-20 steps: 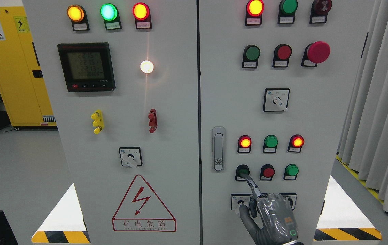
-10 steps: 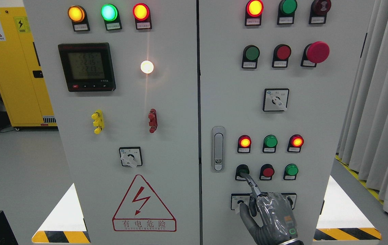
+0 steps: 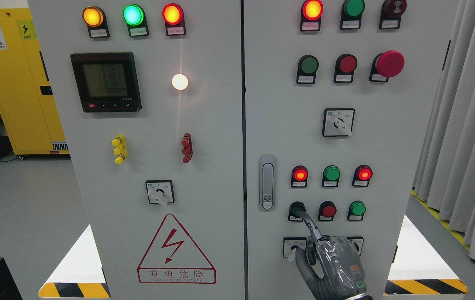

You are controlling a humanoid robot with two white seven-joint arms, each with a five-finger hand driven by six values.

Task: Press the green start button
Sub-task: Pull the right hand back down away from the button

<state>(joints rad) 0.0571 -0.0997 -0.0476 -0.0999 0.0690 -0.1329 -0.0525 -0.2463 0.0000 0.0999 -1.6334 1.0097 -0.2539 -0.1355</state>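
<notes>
The green start button (image 3: 296,208) is the left one in the lowest row of three buttons on the right cabinet door (image 3: 279,125). My right hand (image 3: 337,262) comes up from the bottom edge, right of the middle. Its index finger (image 3: 309,223) is stretched out and its tip rests on the button, covering the button's lower right part. The other fingers are curled and the thumb (image 3: 302,262) points up. The hand holds nothing. The left arm is out of view.
A red button (image 3: 328,210) and another green button (image 3: 357,208) sit right of the pressed one. Above are red (image 3: 300,174), green (image 3: 331,173) and red (image 3: 364,173) lamps. A door handle (image 3: 267,182) is to the left; selector switches (image 3: 295,246) are partly behind my hand.
The fingertip stays on the green button; the hand has shifted very slightly. The two red lamps above the button row glow a deeper red, with less yellow than before.
</notes>
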